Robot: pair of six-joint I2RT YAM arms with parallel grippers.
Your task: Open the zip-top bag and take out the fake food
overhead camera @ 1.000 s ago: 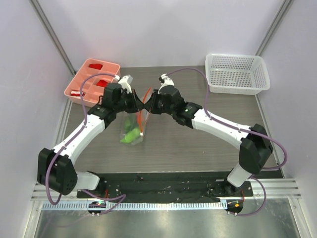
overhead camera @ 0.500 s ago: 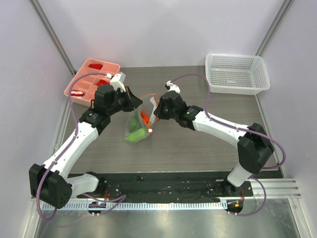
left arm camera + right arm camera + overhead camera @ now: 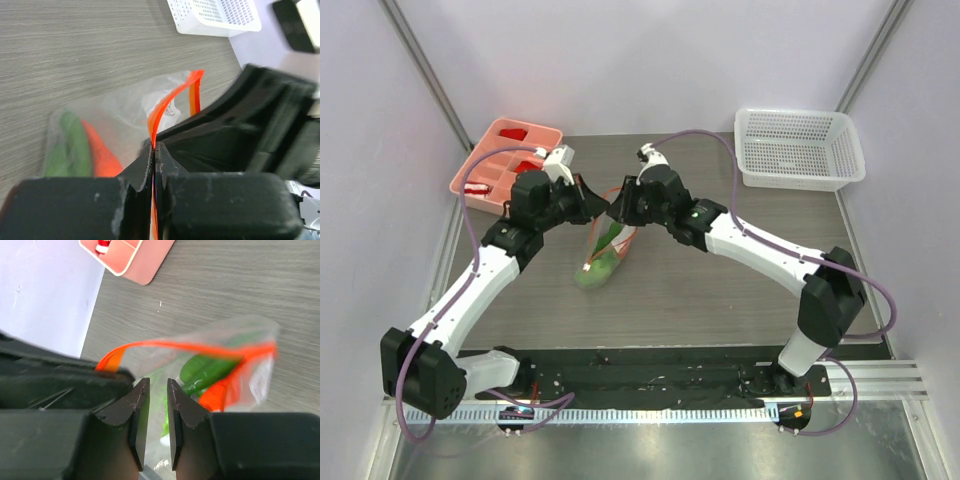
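Left claw was pressed shut on the orange strip of the zip-top bag, which hung between both arms over the middle of the bench. Right claw stood slightly parted beside it; fake food lay inside.

Clear crinkly plastic zip-top bag, matt grey wood-grain table, white plastic mesh basket

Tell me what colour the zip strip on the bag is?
Orange-red. The zip strip shows best in the right wrist view.
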